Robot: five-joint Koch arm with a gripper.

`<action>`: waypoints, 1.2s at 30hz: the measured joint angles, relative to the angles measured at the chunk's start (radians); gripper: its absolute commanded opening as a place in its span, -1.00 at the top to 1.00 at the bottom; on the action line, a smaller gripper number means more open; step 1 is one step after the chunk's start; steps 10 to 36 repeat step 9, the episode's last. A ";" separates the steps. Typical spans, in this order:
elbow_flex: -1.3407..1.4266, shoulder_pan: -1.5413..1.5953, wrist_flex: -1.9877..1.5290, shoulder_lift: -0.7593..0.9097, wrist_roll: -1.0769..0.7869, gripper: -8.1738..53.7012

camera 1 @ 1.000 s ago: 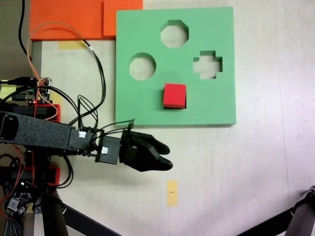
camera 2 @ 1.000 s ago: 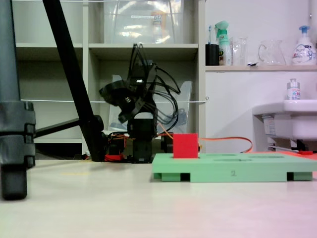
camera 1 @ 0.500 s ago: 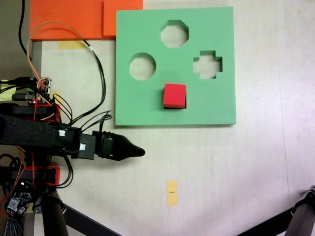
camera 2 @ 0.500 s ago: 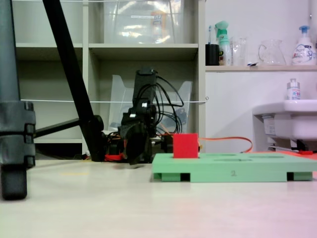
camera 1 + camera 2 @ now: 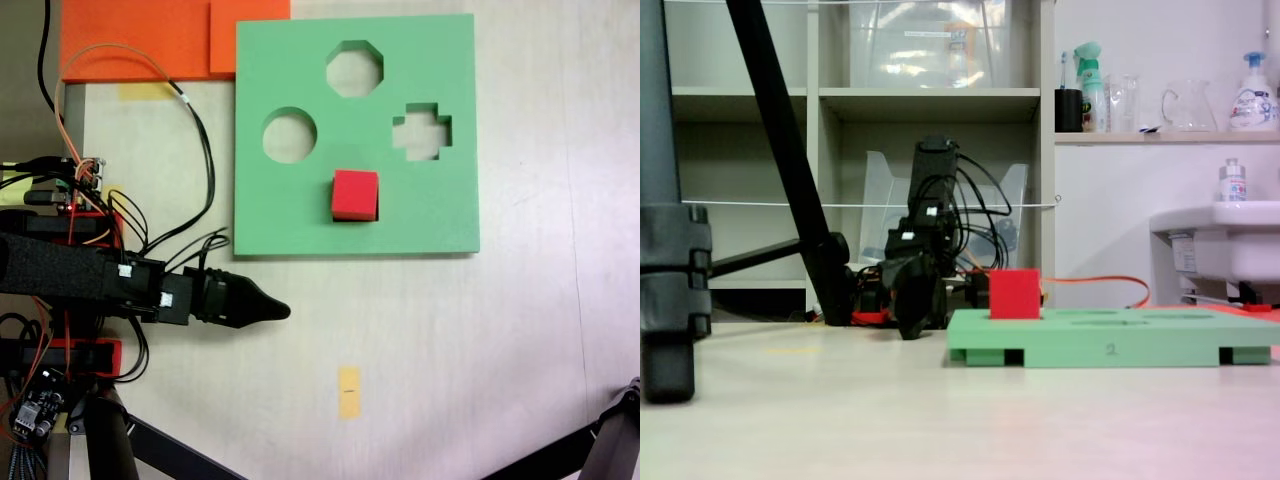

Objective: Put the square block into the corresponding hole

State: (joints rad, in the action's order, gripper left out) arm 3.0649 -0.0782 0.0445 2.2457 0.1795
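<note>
A: Landmark is the green foam board (image 5: pixel 355 135). Where is the square block?

B: The square block (image 5: pixel 355 194) sits in the corresponding hole (image 5: pixel 377 206), the square cutout in the lower middle of the board as a fixed view from above shows it. It is not sunk flush. In a fixed view from table level the red cube (image 5: pixel 1015 293) stands well proud of the board's top face (image 5: pixel 1110 335).

A: Other cutouts?

B: A round hole (image 5: pixel 289 135) up and left of the block, an octagonal one (image 5: pixel 354 68) near the board's top edge, a cross-shaped one (image 5: pixel 421 132) up and right of the block.

A: The gripper?

B: The gripper (image 5: pixel 280 311) lies below the board's lower-left corner in the view from above, apart from it, pointing right. It tapers to one dark tip; the jaws look stacked one behind the other, so I cannot tell whether they are parted or pressed together. It touches nothing.

A: Anything else near the board?

B: Orange foam slabs (image 5: pixel 150 38) butt against its upper-left corner. A yellow tape strip (image 5: pixel 348 391) lies on the table (image 5: pixel 520 340) below it.
</note>
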 measured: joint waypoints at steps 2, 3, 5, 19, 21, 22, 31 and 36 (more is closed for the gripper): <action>0.000 0.000 0.000 0.000 0.000 -0.36; 0.000 -0.002 0.000 0.000 0.000 -0.36; 0.000 0.003 0.000 0.000 -0.002 -0.36; 0.000 0.005 0.000 0.000 -0.002 -0.36; 0.000 0.005 0.000 0.000 -0.002 -0.36; 0.000 0.005 0.000 0.000 -0.002 -0.36; 0.000 0.005 0.000 0.000 -0.002 -0.36; 0.000 0.005 0.000 0.000 -0.002 -0.36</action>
